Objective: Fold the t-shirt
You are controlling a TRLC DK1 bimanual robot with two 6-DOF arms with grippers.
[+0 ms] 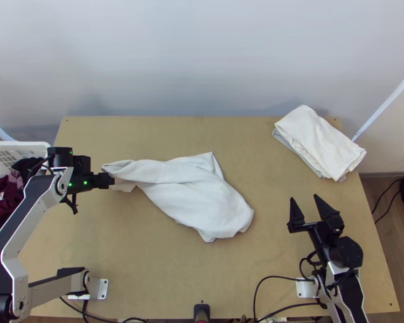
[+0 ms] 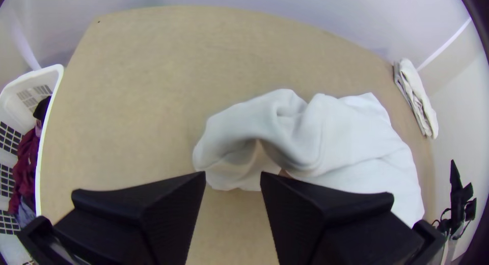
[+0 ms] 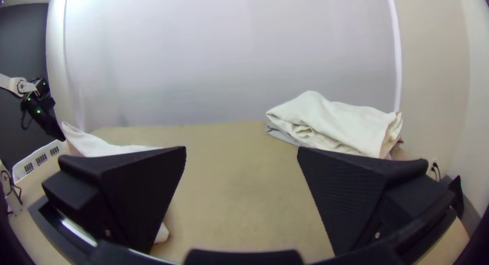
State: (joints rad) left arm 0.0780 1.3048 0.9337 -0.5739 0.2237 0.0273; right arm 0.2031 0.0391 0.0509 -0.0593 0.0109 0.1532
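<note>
**White t-shirt [image 1: 207,207] left bunched on a light wooden tabletop [image 1: 148,280]**

The t-shirt is spread loosely in creases across the middle and left of the tabletop, with its narrower end drawn toward the left gripper [image 1: 111,181]. That gripper is holding this end between its fingers. The right gripper [image 1: 304,198] is poised with its fingers wide apart over the right part of the tabletop, well apart from the t-shirt.

At the far right corner, a folded off-white cloth [image 1: 320,140] is stacked on a grey one [image 1: 299,153]. The tabletop is backed by a pale wall [image 1: 202,54]. At the left, dark red clothing [image 1: 2,196] is held in a white basket [image 1: 21,144]. At the right, wooden flooring [image 1: 382,226] is crossed by black cables [image 1: 388,188].
</note>
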